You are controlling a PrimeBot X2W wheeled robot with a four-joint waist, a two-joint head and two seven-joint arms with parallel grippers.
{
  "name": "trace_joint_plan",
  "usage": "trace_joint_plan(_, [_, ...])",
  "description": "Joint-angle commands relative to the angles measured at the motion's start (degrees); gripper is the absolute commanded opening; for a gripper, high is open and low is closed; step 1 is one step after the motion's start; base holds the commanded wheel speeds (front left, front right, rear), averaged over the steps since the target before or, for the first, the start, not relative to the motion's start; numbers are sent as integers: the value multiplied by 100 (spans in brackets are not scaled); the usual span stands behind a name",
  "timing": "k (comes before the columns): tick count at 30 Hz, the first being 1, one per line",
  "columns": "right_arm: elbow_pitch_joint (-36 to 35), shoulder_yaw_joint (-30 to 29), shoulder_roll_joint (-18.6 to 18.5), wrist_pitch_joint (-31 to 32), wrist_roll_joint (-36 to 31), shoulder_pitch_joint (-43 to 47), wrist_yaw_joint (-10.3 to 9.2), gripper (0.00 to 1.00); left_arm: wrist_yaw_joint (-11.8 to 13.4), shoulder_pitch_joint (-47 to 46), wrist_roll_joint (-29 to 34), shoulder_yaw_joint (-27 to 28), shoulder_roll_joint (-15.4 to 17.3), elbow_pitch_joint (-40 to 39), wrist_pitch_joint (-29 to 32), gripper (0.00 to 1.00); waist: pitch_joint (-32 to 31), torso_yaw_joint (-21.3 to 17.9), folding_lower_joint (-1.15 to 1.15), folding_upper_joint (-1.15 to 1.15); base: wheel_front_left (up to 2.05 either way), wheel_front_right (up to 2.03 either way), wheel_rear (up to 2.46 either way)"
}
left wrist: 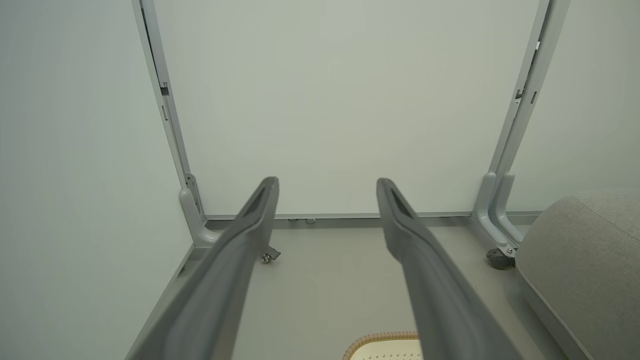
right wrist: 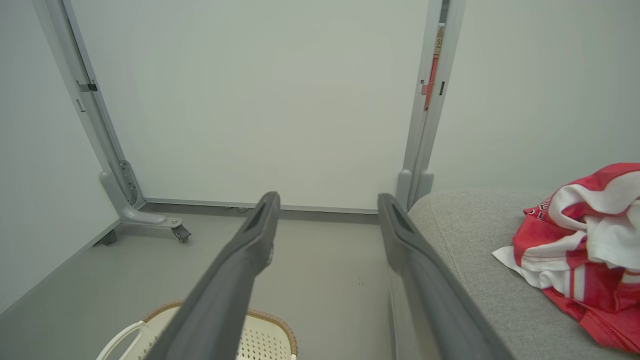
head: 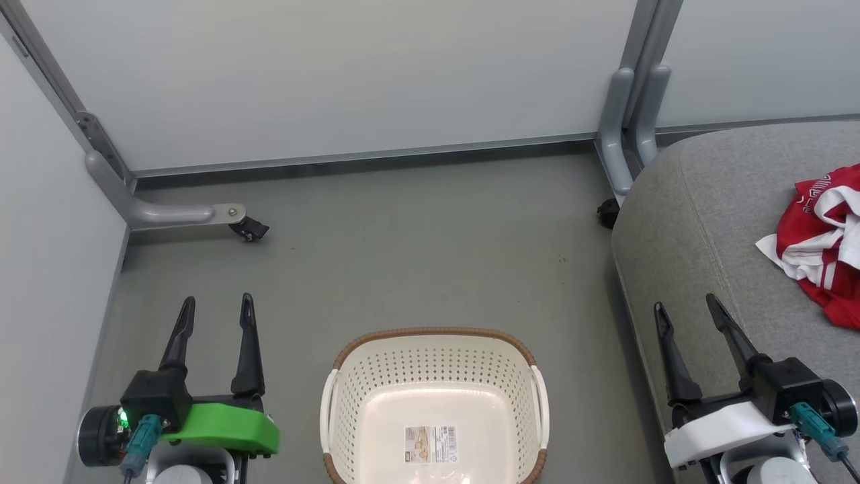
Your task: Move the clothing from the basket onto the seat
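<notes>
Though well clear of right jaws, clothing (head: 818,243) on seat (head: 699,222)

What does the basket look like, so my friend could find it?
Start at the big grey seat on the right and look left along the floor. The basket stands between the left gripper and the right gripper. It alone is cream-white plastic dotted with holes, with a brown woven-look rim.

Barcode label (head: 430,444) inside basket (head: 430,332), print illegible, white lettering (head: 821,188) on red jersey (head: 816,235), unreadable
</notes>
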Motion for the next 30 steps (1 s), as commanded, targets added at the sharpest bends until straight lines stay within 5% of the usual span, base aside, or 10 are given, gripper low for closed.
trace_joint_plan(1, [24, -2, -19, -2, 25, 31, -6, 100, -22, 62, 52, 31, -21, 20, -3, 100, 4, 4, 0, 0, 0, 0, 0])
trace_joint_plan(12, [69, -11, -18, -2, 44, 42, -6, 100, -49, 106, 159, 99, -52, 60, -3, 100, -57, 26, 0, 0, 0, 0, 0])
trace_joint_plan(13, [64, -3, 0, 0, 14, 0, 0, 0, -38, 7, 158, 93, -54, 56, 0, 0, -58, 27, 0, 0, 0, 0, 0])
trace_joint_plan(30, [338, -90, 25, 404, 1624, -90, 0, 0, -137, -40, -1392, 277, -80, 244, 424, 0, -58, -27, 0, 0, 0, 0, 0])
